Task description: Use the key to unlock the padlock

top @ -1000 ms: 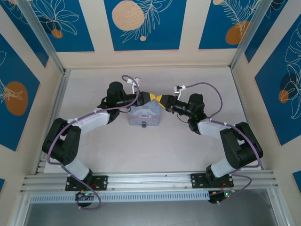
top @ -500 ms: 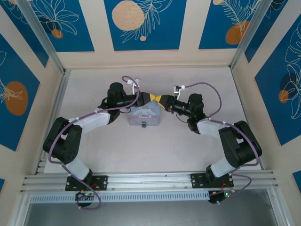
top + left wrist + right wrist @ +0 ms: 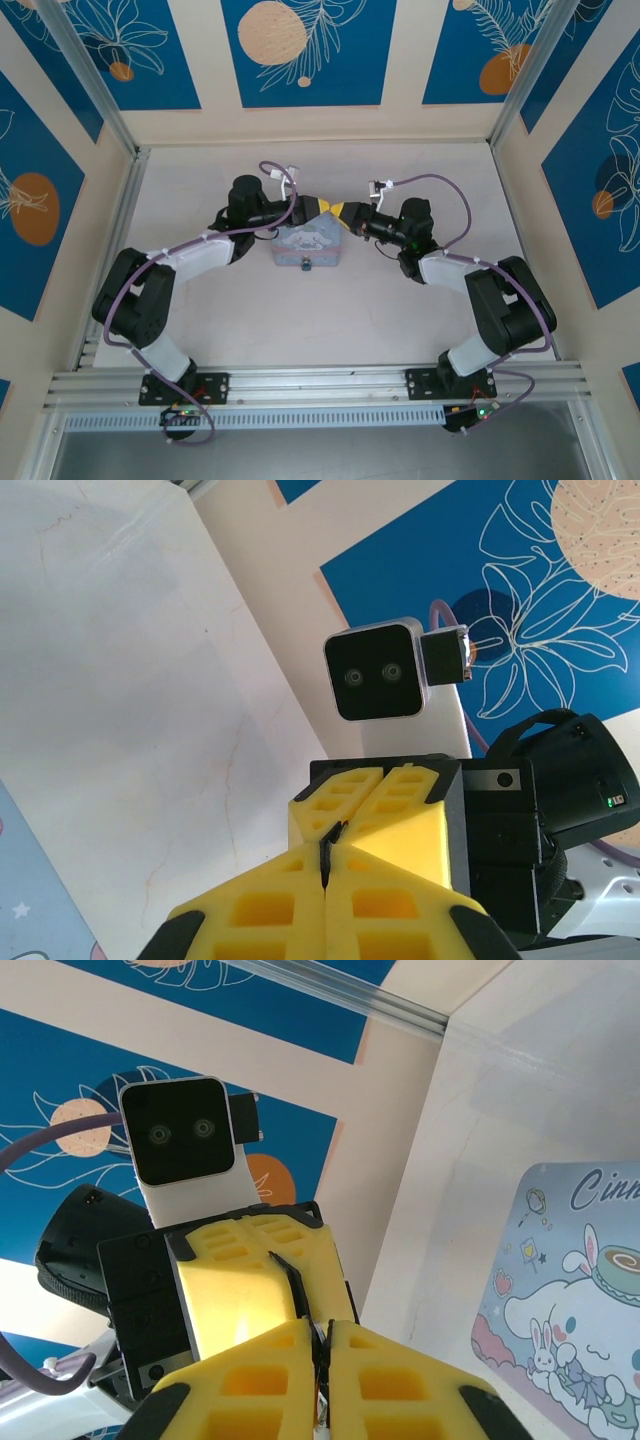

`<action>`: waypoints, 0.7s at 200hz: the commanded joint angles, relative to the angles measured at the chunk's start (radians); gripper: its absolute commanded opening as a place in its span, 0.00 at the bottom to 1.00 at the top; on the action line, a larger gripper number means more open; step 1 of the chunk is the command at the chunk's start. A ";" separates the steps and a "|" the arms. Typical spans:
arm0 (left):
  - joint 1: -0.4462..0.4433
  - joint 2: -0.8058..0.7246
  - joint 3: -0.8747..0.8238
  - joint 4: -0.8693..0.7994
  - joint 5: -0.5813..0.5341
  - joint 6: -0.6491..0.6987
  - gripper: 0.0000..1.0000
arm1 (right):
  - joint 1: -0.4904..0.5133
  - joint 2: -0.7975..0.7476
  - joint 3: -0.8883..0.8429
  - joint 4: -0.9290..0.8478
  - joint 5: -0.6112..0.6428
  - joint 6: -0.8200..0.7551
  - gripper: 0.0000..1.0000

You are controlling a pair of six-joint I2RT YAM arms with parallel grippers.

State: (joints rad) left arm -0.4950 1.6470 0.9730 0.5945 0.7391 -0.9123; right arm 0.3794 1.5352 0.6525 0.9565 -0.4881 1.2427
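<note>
**Top external view: both tools closed tip to tip above the tin's far right corner**

1. Position. The left tool (image 3: 320,206) and the right tool (image 3: 349,212) meet nose to nose just above the far right corner of the light blue tin (image 3: 308,245). The tin sits on the counter (image 3: 400,320).

2. Tool state. Both tools are closed. In the left wrist view a thin dark sliver stands in the seam where the two pairs of yellow fingers meet. I judge it to be the key (image 3: 328,848), pinched by both tools at once. It is too small to confirm its shape.

3. Lock. The padlock (image 3: 305,266) appears as a small dark speck at the middle of the tin's near edge, well apart from the tools. Its shackle cannot be made out.

4. Assessment. The step in hand looks like a transfer or re-grip of the key.
   - Only one tool should let go, and only once the other's hold is square, with the blade standing out past its fingertips.
   - The tools should part along the key's length, not sideways, so the key neither twists nor drops behind the tin.
   - The freed tool is best sent to the tin's near edge to steady the padlock.
</note>
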 commanded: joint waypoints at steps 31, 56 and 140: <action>0.006 0.018 0.017 -0.013 0.009 0.007 0.00 | 0.003 -0.002 0.008 0.016 -0.031 -0.008 0.00; 0.014 -0.005 0.025 -0.080 -0.050 0.025 0.44 | 0.001 -0.023 -0.017 -0.001 -0.011 -0.010 0.00; 0.050 -0.330 -0.217 -0.327 -0.245 0.101 0.99 | 0.076 -0.202 -0.124 -0.342 0.157 -0.104 0.00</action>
State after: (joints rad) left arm -0.4488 1.4136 0.8333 0.3847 0.5472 -0.8673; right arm 0.4053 1.3842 0.5499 0.7574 -0.3996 1.2011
